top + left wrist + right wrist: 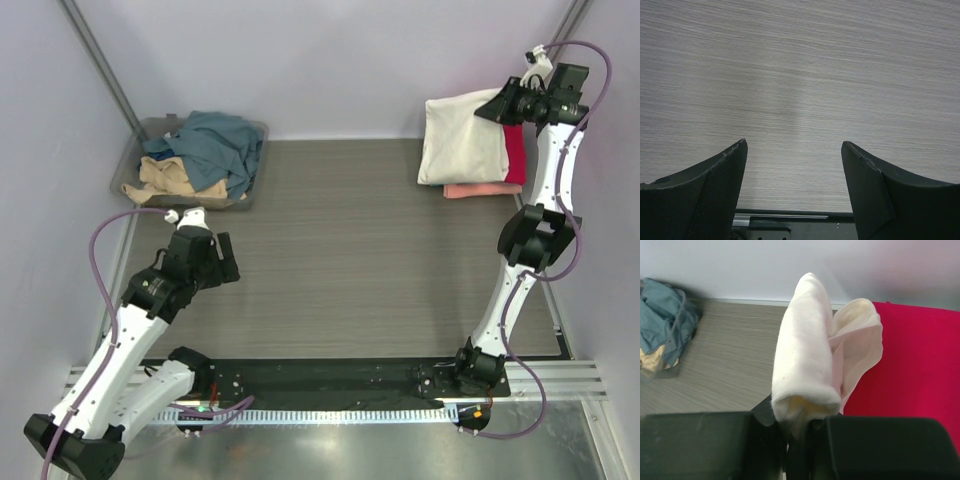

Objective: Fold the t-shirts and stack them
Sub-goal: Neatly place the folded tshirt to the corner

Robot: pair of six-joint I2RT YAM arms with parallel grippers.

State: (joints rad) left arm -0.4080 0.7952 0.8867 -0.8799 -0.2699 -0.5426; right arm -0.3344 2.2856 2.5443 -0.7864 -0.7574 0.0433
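The grey wood-grain bench (pixel 340 240) is carrying a clear bin (pixel 127 165) at its far left. Well right of the bin, a salmon-pink shirt (pixel 480 190) is lying flat beneath a red shirt (pixel 515 155) and a cream shirt (pixel 462 140).

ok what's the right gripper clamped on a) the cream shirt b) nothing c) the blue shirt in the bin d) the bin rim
a: in the right wrist view the right gripper is shut on a rolled fold of the cream shirt.

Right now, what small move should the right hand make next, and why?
Probably lower and release: the right hand pinches a raised fold of the cream shirt, which lies over the red shirt and salmon shirt.
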